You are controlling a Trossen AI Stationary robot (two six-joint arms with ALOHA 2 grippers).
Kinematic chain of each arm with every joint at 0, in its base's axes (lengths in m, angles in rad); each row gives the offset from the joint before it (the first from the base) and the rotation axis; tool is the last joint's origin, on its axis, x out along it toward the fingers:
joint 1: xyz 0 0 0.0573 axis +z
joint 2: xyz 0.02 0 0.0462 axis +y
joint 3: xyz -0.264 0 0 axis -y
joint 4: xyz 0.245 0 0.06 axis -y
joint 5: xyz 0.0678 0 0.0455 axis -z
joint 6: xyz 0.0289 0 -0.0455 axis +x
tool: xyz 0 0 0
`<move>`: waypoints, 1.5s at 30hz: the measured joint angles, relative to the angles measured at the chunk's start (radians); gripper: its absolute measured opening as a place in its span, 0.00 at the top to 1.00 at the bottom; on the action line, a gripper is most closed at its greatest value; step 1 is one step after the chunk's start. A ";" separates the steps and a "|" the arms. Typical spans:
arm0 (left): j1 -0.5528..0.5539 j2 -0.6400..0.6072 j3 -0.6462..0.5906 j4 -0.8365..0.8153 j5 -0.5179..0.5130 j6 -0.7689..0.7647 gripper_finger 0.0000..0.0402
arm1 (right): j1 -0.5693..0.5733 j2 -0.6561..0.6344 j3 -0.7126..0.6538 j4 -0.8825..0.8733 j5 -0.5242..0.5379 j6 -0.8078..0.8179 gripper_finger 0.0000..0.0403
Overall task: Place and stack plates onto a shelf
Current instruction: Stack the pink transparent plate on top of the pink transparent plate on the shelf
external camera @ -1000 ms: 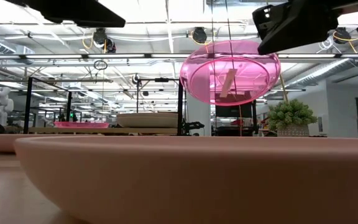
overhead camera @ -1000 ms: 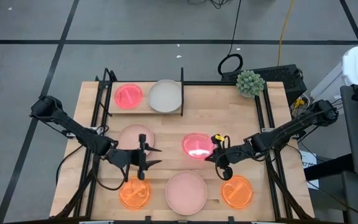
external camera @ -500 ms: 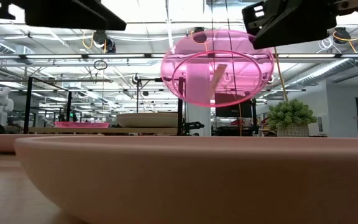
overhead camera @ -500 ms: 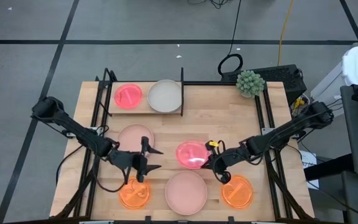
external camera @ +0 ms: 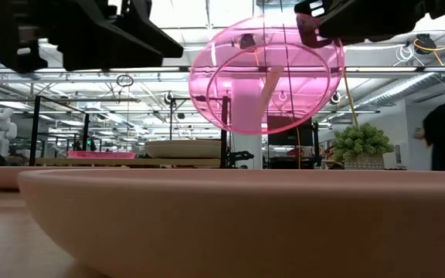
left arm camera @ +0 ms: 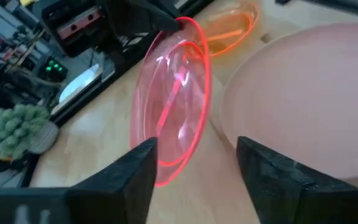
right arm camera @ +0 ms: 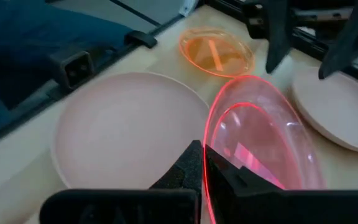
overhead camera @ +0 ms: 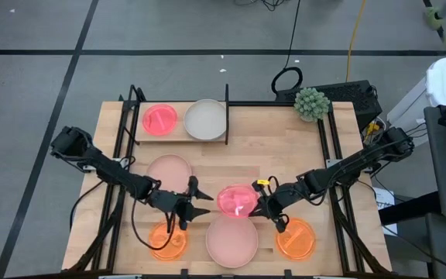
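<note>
**Desk:** Where is the plate you're carrying?

**Me:** The right gripper (overhead camera: 263,203) has its jaws clamped on the rim of a translucent neon pink plate (overhead camera: 235,199). In my right wrist view the rim runs straight between the two fingers (right arm camera: 188,171), and the plate (right arm camera: 263,146) stretches away from them. It hangs in the air, tilted, just beyond the far edge of the large pale-pink plate (overhead camera: 231,239) at the front of the tabletop (overhead camera: 285,147). From table height I see it well above that plate's rim.

**Desk:** And the left arm?

**Me:** The left gripper (overhead camera: 200,203) has its jaws spread apart, holding nothing. It sits on the other side of the held plate from the right gripper, pointed at it. In my left wrist view both fingers (left arm camera: 129,177) frame the pink plate (left arm camera: 173,106), which stands beyond their tips and not between them.

**Desk:** What else lies around the big pale-pink plate?

**Me:** An orange plate (overhead camera: 166,240) lies to its left, under the left gripper, and another orange plate (overhead camera: 295,238) to its right. A second pale-pink plate (overhead camera: 169,170) rests farther back on the left.

**Desk:** The shelf?

**Me:** The shelf (overhead camera: 180,137) stands at the far left of the tabletop, well apart from the held plate. It carries a neon pink plate (overhead camera: 160,119) and, just beside it, a beige plate (overhead camera: 206,118). A small potted plant (overhead camera: 311,103) stands at the far right corner.
</note>
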State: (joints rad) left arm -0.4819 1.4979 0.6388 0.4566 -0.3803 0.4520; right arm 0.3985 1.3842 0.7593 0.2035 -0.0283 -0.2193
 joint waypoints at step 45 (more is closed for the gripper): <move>0.161 0.079 0.032 0.093 0.363 0.141 0.77 | -0.063 -0.001 0.000 0.016 -0.108 0.021 1.00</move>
State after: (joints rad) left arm -0.3210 1.5764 0.6704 0.5501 -0.0174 0.5931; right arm 0.3351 1.3834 0.7593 0.2196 -0.1360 -0.1981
